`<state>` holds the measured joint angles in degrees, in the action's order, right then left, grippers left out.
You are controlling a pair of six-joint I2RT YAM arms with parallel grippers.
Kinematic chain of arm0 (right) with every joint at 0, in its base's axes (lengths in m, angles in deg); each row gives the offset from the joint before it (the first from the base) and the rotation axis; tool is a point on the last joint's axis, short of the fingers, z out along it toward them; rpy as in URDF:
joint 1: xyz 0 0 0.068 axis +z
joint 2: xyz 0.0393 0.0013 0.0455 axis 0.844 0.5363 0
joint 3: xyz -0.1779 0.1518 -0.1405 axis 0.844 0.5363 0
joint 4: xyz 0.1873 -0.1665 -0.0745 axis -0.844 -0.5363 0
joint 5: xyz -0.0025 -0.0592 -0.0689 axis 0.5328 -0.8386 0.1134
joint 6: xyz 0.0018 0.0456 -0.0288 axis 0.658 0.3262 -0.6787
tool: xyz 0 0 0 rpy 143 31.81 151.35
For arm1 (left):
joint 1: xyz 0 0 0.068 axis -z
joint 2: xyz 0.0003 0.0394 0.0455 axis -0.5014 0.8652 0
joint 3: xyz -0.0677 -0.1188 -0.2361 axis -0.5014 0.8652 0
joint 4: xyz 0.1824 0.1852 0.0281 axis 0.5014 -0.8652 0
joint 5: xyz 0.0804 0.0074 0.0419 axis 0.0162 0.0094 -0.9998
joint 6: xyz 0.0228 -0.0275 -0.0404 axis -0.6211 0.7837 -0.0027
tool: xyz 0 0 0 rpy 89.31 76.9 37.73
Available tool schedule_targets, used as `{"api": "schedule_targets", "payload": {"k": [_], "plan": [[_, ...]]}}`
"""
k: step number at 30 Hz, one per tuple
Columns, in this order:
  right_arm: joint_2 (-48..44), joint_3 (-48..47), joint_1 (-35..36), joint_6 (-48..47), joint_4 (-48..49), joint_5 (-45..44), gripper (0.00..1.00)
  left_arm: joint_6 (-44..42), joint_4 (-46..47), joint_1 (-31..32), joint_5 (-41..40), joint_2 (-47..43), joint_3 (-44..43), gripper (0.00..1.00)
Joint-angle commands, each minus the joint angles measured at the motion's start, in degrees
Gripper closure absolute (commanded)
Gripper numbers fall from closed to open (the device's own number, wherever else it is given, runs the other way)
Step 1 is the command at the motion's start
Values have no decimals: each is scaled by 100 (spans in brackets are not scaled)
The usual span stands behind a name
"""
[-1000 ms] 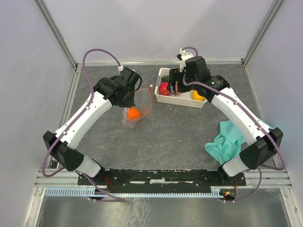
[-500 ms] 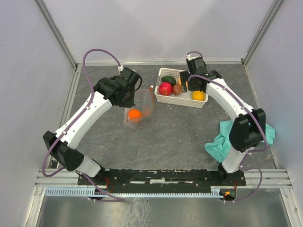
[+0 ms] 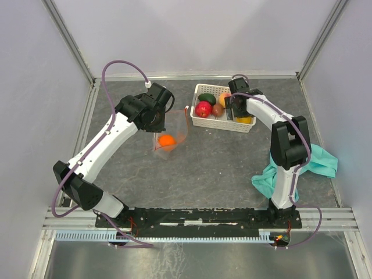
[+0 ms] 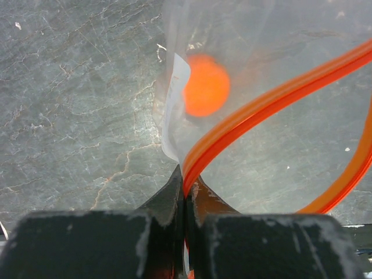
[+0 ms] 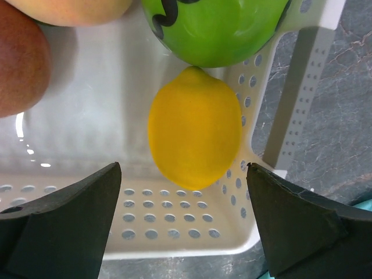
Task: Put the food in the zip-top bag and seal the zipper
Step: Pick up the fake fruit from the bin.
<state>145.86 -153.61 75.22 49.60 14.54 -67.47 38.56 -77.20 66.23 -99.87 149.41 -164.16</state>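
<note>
My right hand (image 5: 183, 168) has dropped over basket (image 5: 174, 232), spread wide, empty, above lemon (image 5: 195, 136); left hand (image 4: 185, 174), beside basket, pinches zipper (image 4: 261, 110) tight.

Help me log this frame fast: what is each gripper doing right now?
Left gripper: shut on the zipper of the bag.
Right gripper: open, holding nothing, jaws either side of the lemon in the basket.

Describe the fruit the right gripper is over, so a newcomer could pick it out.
Find the white perforated basket at the far middle of the table. In its near right corner, next to the green striped melon, lies the lemon. It is the only plain yellow, oval fruit there.
</note>
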Motion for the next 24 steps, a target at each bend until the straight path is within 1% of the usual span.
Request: {"api": "schedule_targets", "payload": {"k": [1,13,18,22,23,24], "plan": [[172,-175,-81,157,258,35,3,45,32,25,-169,-223,53,97],[545,-26,-254,185,680,580,5,63,19,27,-145,-232,91,97],[567,97,-399,159,891,858,11,63,43,28,-126,-256,140,97],[604,156,-435,115,989,1020,13,63,102,18,-93,-285,208,97],[620,134,-437,98,979,1057,15,63,111,26,-83,-289,214,97],[616,124,-438,83,983,1087,19,63,116,23,-76,-293,222,97]]}}
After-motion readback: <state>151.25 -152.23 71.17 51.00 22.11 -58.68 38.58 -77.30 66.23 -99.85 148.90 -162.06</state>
